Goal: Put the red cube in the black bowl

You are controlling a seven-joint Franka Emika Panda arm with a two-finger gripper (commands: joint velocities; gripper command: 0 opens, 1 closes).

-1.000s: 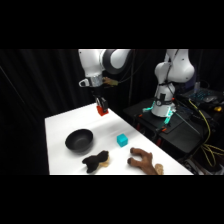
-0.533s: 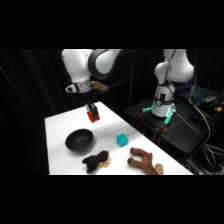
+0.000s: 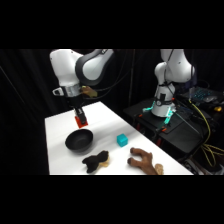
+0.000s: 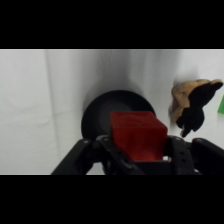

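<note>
Fingers of the gripper (image 4: 137, 155) are clenched on the red cube (image 4: 138, 136), which sits between them and fills the lower middle of the wrist view. In the side view the gripper (image 3: 80, 120) hangs off the table with the red cube (image 3: 80, 120) in it, just above the far rim of the black bowl (image 3: 79, 140). Past the fingertips in the wrist view lies the black bowl (image 4: 120, 116), its dark hollow showing above and to the left of the cube, so the cube looks close to being over the opening, though whether it is centred cannot be told.

Main risk, as I judge it, is letting go too near the rim: the cube could strike the edge, bounce and roll out onto the white table (image 3: 60, 125). A drop from height into a shallow bowl could do the same. A light bowl might also slide if the fingers come down onto its lip.

Off to one side of the fingers sits a black-and-tan plush toy; a teal cube (image 3: 121, 140) lies to the side of the bowl, well clear of the drop.
</note>
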